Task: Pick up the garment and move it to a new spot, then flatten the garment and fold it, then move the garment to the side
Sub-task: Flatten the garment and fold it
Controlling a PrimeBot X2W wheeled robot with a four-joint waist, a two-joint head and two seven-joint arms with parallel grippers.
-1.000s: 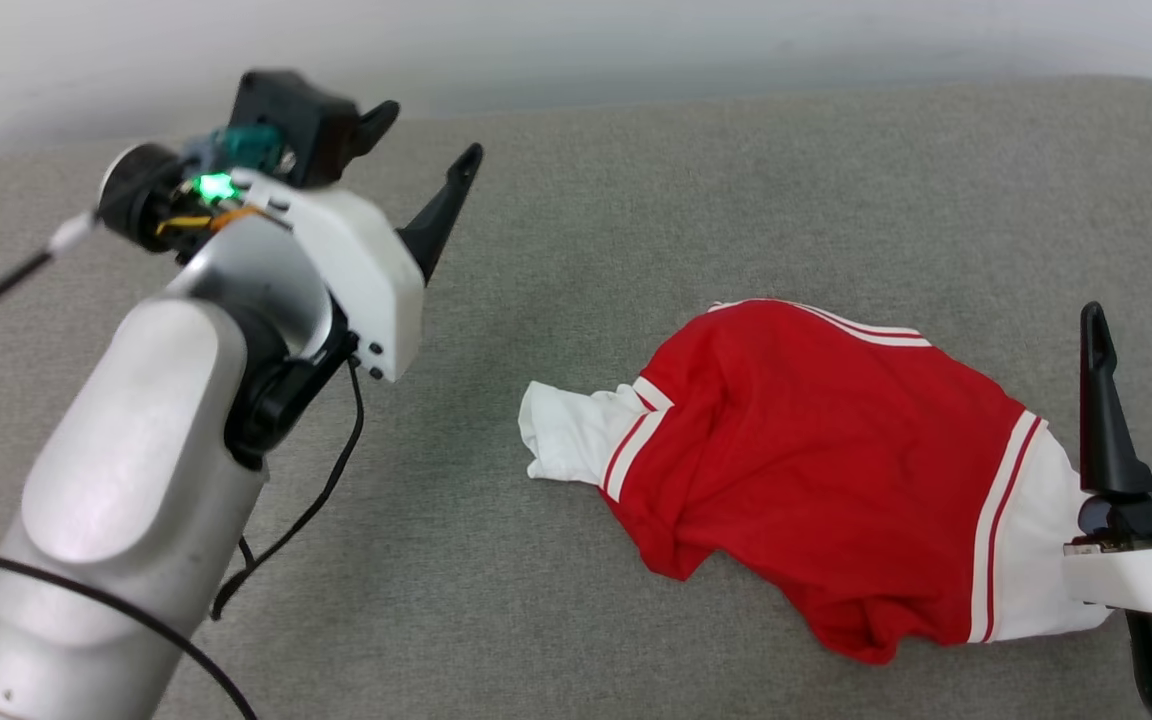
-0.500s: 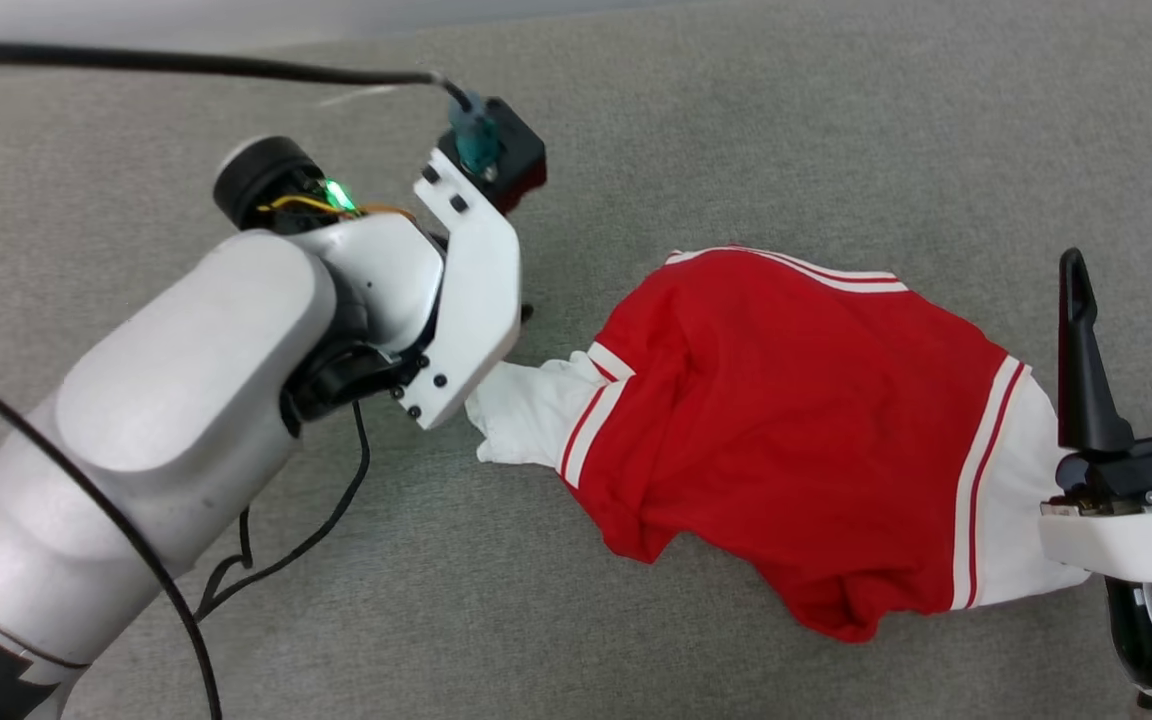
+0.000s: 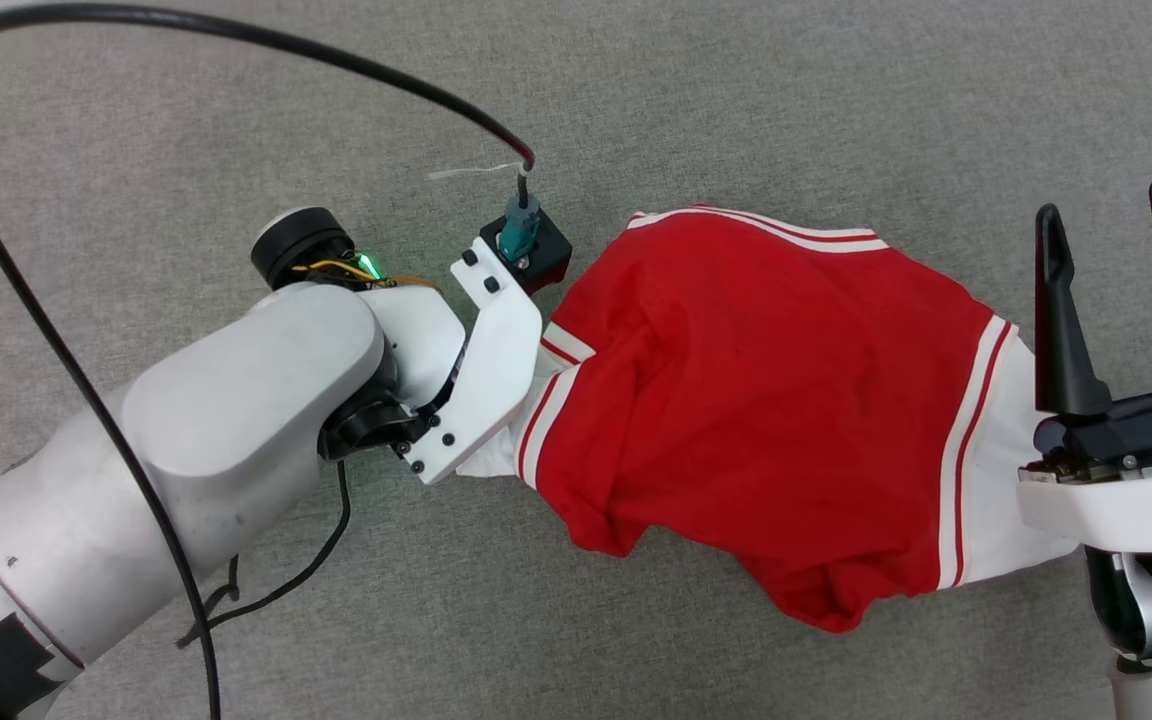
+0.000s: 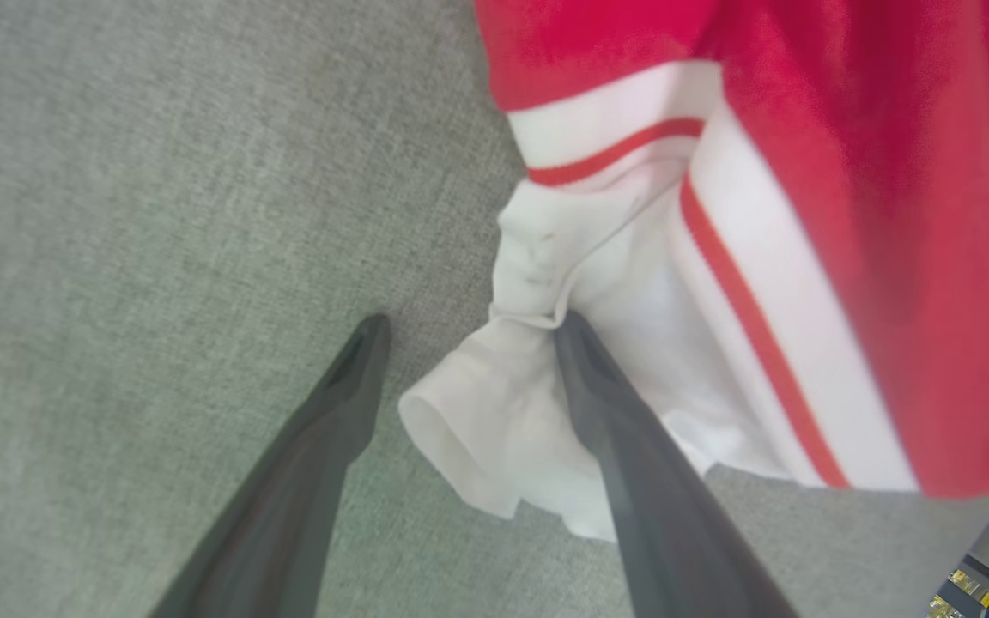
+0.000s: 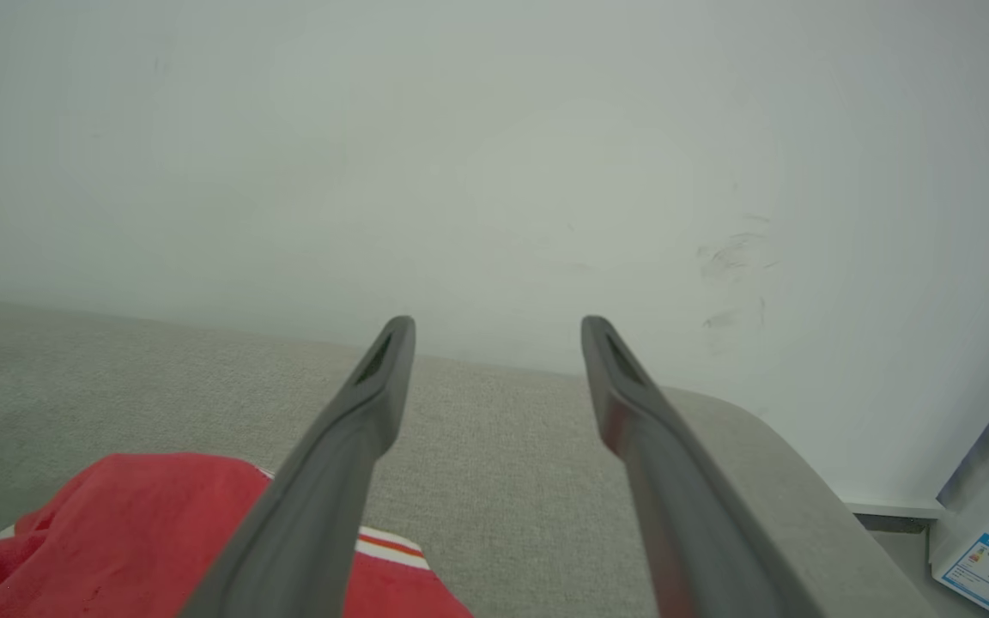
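At center frame, the red jersey T-shirt [image 3: 756, 400] lies crumpled, the left gripper [image 4: 470, 324] spread apart at its white sleeve [image 4: 529, 412], the right gripper [image 3: 1108, 205] spread wide at far right.

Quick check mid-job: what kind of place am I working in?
Likely an indoor test room: a grey fabric-covered surface with a rounded corner, a bare pale wall behind it, and one red garment.

The big grey cloth top [image 3: 836, 90] holds everything. A red shirt [image 3: 766, 400] with white sleeves lies bunched up on it.
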